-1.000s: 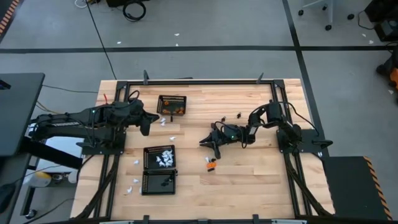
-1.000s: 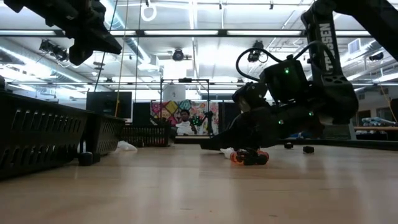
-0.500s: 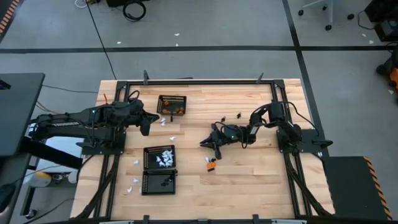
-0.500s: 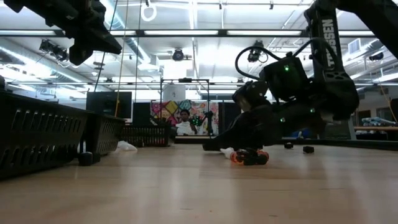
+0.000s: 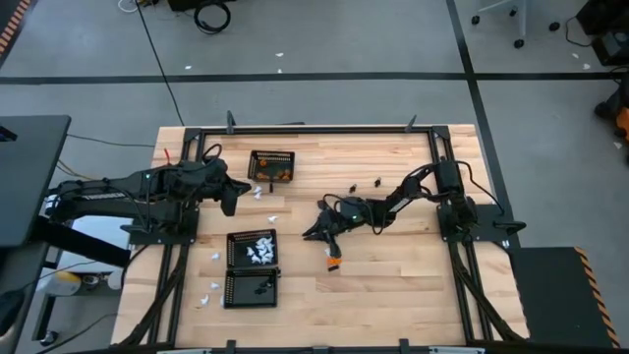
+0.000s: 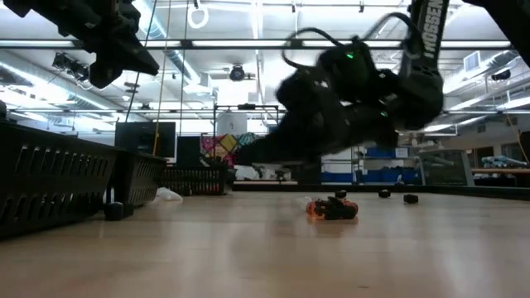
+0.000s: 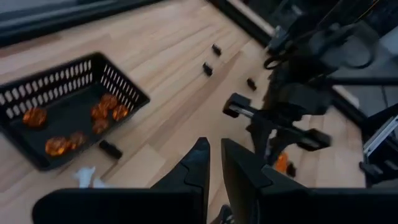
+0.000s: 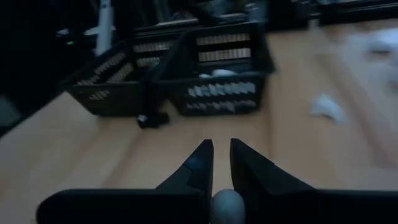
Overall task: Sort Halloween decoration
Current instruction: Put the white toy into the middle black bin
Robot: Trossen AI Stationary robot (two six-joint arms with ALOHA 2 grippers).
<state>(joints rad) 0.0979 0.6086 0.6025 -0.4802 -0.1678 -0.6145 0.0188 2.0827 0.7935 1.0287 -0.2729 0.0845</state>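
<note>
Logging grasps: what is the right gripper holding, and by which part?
Seemingly a small pale piece, pinched deep between the right gripper's near-shut fingers; which part cannot be told.

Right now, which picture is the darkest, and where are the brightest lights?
Right wrist view: the darkest, with the baskets sitting in gloom. Low view: bright ceiling lights glare behind the right arm, leaving it a black shape. High view: even light on the table, with only soft shadows.
</note>
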